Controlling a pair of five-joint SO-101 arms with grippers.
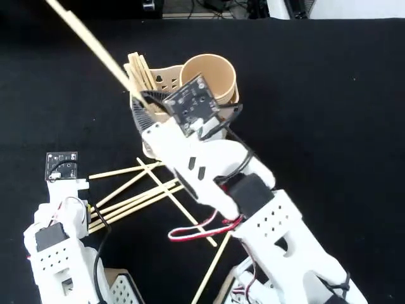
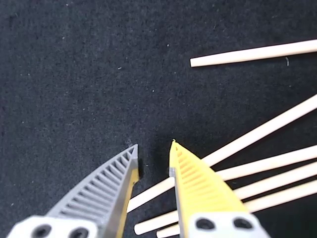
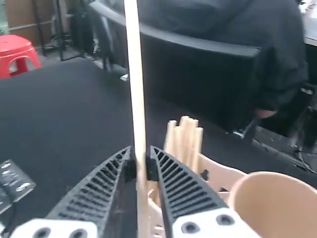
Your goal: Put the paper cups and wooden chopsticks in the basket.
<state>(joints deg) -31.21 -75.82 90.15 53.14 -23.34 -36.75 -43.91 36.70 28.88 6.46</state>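
Right arm's jaws were clamped on one wooden chopstick [image 3: 134, 74], held over the basket [image 1: 161, 79]. The basket contained a paper cup [image 1: 212, 73] and a bundle of chopsticks [image 1: 140, 68]. Left arm's jaws stood apart, low over the black bench [image 1: 329, 95], at the ends of the loose chopsticks [image 1: 136, 199] lying there.

Two white arms [image 1: 278, 228], ribbed jaws
The left gripper [image 2: 154, 144] has one grey jaw and one yellow; the right gripper [image 3: 141, 148] has black ones; red cables [image 1: 196, 232], black motors [image 1: 253, 193].
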